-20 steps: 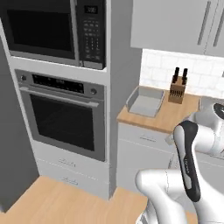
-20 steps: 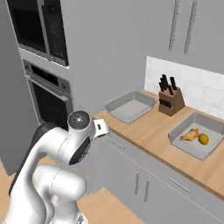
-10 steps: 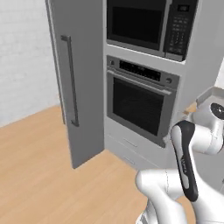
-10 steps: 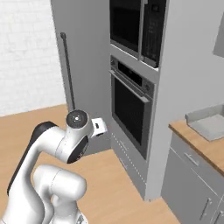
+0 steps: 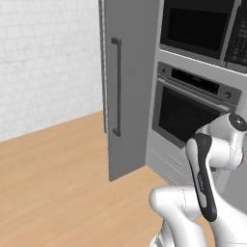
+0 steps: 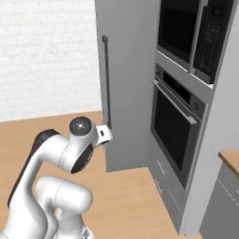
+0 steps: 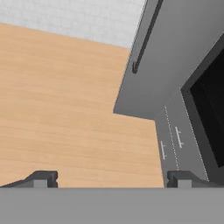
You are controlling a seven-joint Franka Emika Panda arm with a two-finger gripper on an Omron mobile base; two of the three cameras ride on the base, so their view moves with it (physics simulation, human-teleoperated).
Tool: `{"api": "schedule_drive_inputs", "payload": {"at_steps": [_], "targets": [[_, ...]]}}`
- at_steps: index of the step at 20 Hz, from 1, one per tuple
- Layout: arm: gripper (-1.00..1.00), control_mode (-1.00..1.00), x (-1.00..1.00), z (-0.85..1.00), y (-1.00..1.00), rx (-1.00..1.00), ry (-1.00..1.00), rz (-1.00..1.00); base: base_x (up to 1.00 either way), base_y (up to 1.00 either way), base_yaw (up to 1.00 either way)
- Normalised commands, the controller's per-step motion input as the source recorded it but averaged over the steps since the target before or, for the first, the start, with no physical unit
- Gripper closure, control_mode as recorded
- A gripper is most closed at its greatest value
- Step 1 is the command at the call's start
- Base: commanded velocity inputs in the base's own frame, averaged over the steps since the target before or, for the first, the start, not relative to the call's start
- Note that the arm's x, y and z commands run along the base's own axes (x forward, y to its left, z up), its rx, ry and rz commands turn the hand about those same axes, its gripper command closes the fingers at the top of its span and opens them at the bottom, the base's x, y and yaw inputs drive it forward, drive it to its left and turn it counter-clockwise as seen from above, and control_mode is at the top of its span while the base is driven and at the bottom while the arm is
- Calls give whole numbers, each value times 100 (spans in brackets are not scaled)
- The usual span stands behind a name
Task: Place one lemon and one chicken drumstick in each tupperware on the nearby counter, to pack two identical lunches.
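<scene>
My gripper (image 7: 111,179) is open, its two dark fingertips (image 7: 41,178) wide apart with nothing between them; it looks down at the wooden floor beside the oven's base. The folded white arm (image 6: 70,151) keeps the hand close to the body. A small corner of the light-brown counter (image 6: 230,158) shows at the right edge of the right base view. Both tupperware trays, the lemons and the chicken drumsticks are out of view.
A tall grey cabinet door with a long dark handle (image 5: 117,87) stands ahead, with the built-in oven (image 6: 175,126) and the microwave (image 5: 202,29) to its right. Wooden floor (image 5: 58,169) spreads to the left as far as a white brick wall (image 5: 48,58).
The whole picture has swung left as the base turned: counter, trays and knife block slid out to the right, and the tall cabinet and floor came in. The arm keeps its folded pose.
</scene>
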Motion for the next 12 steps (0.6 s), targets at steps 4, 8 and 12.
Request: {"api": "schedule_drive_inputs", "payload": {"at_steps": [4,8,12], "targets": [[-100,100,0,0,0,0,0,0,52,100,4],[-100,100,0,0,0,0,0,0,71,100,0],[-100,100,0,0,0,0,0,0,86,100,0]]}}
